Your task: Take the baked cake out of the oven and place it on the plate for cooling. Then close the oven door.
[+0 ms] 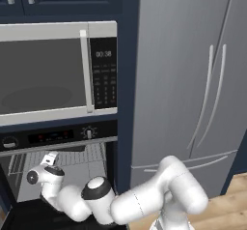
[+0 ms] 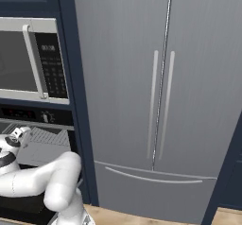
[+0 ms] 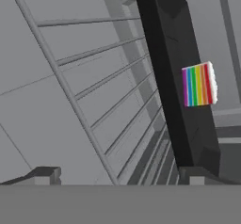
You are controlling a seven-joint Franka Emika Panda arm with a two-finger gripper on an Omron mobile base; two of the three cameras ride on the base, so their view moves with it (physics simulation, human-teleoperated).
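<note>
Arm reaching into the open oven (image 1: 62, 161), jaws spread wide and empty.
In the hand view the rainbow-striped cake (image 3: 199, 84) lies ahead of the gripper (image 3: 117, 176), past its right fingertip (image 3: 195, 175), on a dark tray (image 3: 176, 77) beside the wire rack (image 3: 94, 91).

The oven (image 1: 58, 142) is finished in glossy black, and thin metal wire racks (image 3: 94, 77) are seen inside against matt grey walls. The microwave (image 1: 53, 72) is framed in brushed silver metal. The refrigerator (image 2: 160, 91) is clad in smooth satin steel. The floor (image 1: 231, 200) is shown as light wood. The cake (image 3: 199, 84) is striped in rainbow colours.
</note>
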